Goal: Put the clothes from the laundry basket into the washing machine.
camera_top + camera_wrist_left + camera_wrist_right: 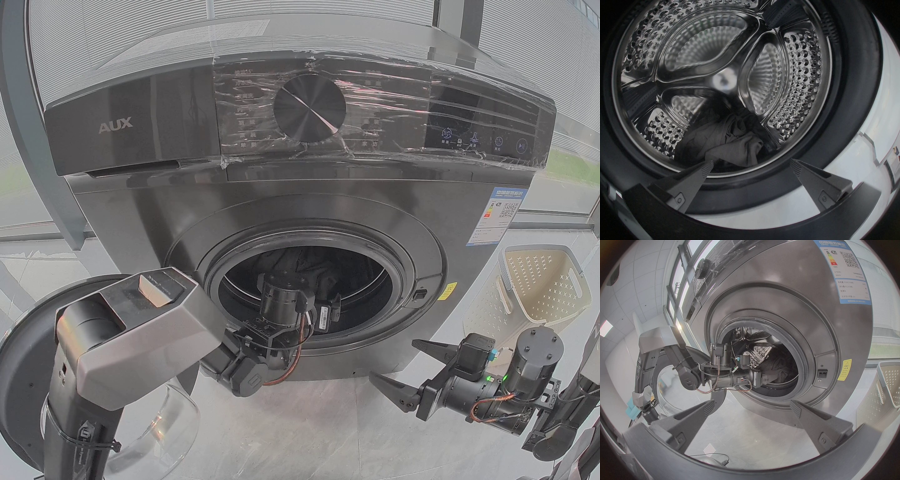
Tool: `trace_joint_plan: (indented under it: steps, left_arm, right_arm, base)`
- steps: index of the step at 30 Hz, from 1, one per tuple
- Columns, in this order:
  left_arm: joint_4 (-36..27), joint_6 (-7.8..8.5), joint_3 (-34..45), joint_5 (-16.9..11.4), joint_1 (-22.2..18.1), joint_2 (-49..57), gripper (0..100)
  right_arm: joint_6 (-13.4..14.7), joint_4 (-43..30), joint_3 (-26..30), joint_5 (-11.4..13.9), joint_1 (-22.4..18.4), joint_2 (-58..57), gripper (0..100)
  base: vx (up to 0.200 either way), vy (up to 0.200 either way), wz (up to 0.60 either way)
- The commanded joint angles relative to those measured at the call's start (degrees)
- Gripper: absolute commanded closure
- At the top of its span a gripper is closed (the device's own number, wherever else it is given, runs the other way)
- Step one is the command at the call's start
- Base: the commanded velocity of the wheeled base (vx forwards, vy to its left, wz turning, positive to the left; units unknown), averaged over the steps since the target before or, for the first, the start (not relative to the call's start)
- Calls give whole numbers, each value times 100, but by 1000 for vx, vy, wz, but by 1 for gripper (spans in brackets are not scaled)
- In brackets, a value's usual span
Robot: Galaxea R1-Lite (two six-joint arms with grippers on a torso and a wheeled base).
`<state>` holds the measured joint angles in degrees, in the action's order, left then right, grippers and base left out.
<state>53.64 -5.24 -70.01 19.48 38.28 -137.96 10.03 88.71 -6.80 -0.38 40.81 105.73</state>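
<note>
The grey washing machine (300, 206) stands with its round door open. Dark clothes (728, 143) lie in a heap at the bottom of the steel drum (787, 78). My left gripper (750, 165) is at the drum's mouth, open, with nothing between its fingers; its wrist (284, 306) sits in the opening. My right gripper (406, 369) hangs open and empty over the floor, low in front of the machine's right side. The cream laundry basket (544, 281) stands to the right of the machine; no clothes show inside it.
The open glass door (156, 431) swings out at the lower left, beside my left arm. Pale tiled floor (325, 425) lies in front of the machine. Windows run behind the machine.
</note>
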Motion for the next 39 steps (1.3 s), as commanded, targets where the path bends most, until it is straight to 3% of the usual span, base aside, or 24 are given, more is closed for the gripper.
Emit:
trace_joint_plan:
  steps: [1,8,12,17,20,25,27,29,31,35,39]
  left_arm:
    - [147,-249,699,-6,329,560,0]
    - [542,-785,1613,3,699,1245,0]
    - [542,-988,2334,3,866,2186,0]
    - [490,-1005,3450,12,901,3627,0]
    - [578,-952,3969,47,874,4225,0]
    - [832,-952,4356,601,830,4708,0]
    - [841,-961,4479,654,839,4796,0]
    - [868,-917,4786,680,848,4963,0]
    - [868,-891,4944,689,848,5042,0]
    - [885,-856,5217,697,839,5315,0]
    - [885,-689,5472,680,830,5640,0]
  right_arm:
    - [-1,6,12,3,14,0,0]
    - [-1,6,109,-6,-21,-35,0]
    - [-1,-3,197,-15,-153,-219,0]
    - [-10,-3,408,-76,-267,-562,0]
    - [-19,-3,531,-85,-575,-782,0]
    - [-63,-3,645,-138,-1067,-1028,0]
    - [-72,-12,645,-252,-1084,-1090,0]
    - [-98,-21,680,-595,-1058,-1213,0]
    - [-116,-73,680,-744,-1023,-1388,0]
    - [-142,-152,680,-762,-1005,-1652,0]
    - [-133,-267,680,-797,-988,-1714,0]
  base:
    - [0,0,0]
    - [0,0,0]
    - [0,0,0]
    - [0,0,0]
    - [0,0,0]
    - [0,0,0]
    - [0,0,0]
    - [0,0,0]
    - [0,0,0]
    - [-150,0,0]
    - [-200,0,0]
